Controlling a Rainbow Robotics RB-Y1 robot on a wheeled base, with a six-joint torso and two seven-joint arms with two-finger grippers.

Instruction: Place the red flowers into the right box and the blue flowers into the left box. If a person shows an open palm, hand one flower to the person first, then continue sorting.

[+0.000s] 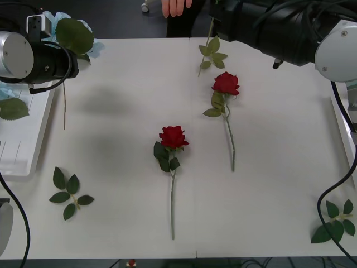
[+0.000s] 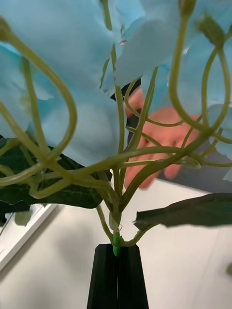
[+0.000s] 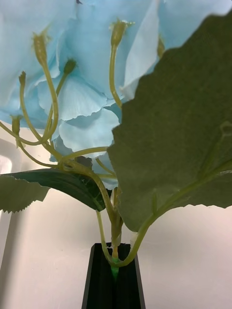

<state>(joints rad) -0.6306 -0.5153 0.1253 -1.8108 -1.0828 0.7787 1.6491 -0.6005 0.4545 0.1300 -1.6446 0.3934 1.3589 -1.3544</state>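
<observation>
A white table [image 1: 128, 84] carried two red roses: one [image 1: 173, 137] near the middle, the other [image 1: 225, 84] farther back and to the right, stems toward the robot. Loose leaf sprigs lay at front left [image 1: 69, 194], front right [image 1: 336, 221] and the far edge [image 1: 211, 53]

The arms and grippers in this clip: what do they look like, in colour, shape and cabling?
In the front view, the left arm has a silver-grey rounded joint followed by a black cylindrical link. The right arm is bulky black with a white rounded joint. Thin black cables loop beside both. In the wrist views, the left gripper and right gripper have flat, matte black fingers that taper upward.
</observation>
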